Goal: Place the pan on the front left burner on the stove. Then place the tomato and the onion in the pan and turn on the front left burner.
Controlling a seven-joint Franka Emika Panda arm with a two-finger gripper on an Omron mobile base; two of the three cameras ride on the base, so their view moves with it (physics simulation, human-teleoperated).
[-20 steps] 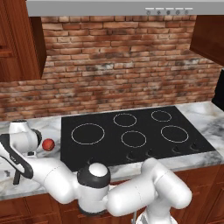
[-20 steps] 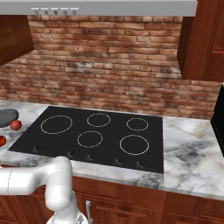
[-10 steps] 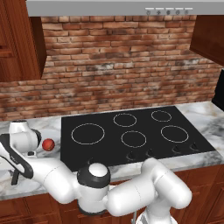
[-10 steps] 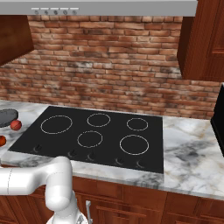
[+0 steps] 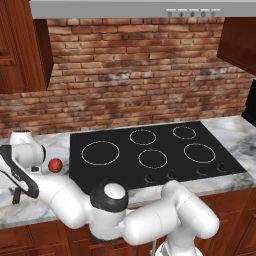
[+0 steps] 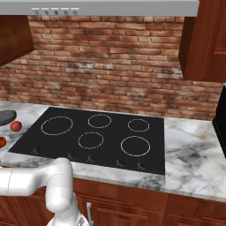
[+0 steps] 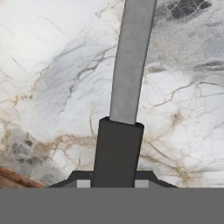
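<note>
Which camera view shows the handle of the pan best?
The hand view: the pan handle runs up its middle, close, clamped at the tool. In the left base view, the white arm covers it. In the right base view, just the pan rim shows at the left edge.

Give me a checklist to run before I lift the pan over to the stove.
1. Fingers on the pan handle: ok, the handle runs straight between them in the hand view.
2. Gripper shut firmly enough to carry: cannot tell.
3. Front left burner free: ok, nothing stands on it.
4. Tomato and onion out of the pan: ok, both lie on the counter beside it.
5. Pan empty inside: cannot tell, it is cut off at the picture's edge.
</note>
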